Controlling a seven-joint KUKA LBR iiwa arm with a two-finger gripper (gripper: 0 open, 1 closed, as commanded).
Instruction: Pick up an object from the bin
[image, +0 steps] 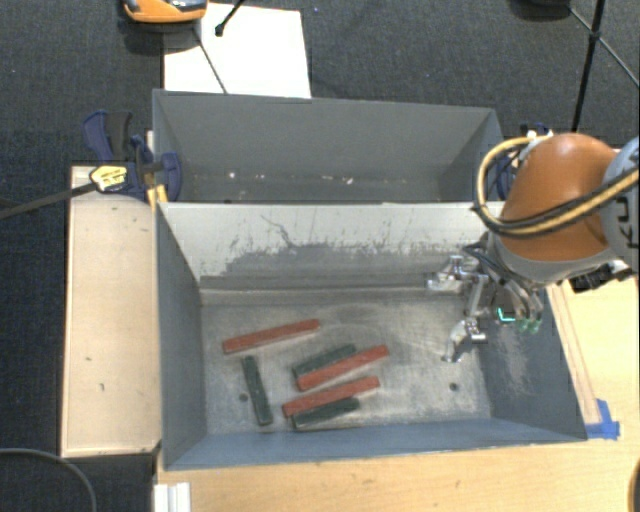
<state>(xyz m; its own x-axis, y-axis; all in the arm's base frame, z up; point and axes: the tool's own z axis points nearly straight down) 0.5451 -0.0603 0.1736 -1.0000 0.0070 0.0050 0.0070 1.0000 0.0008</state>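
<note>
Over right of bin (185, 330) | end effector (462, 345), cannot tell if open | red and green sticks (340, 368) leftward

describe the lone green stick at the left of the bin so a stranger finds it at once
In the grey metal bin, look at the floor's left side, far from the gripper. Near the left end of the long flat red bar lies a dark green flat bar. It alone runs front to back; the red and green bars to its right lie crosswise.
</note>
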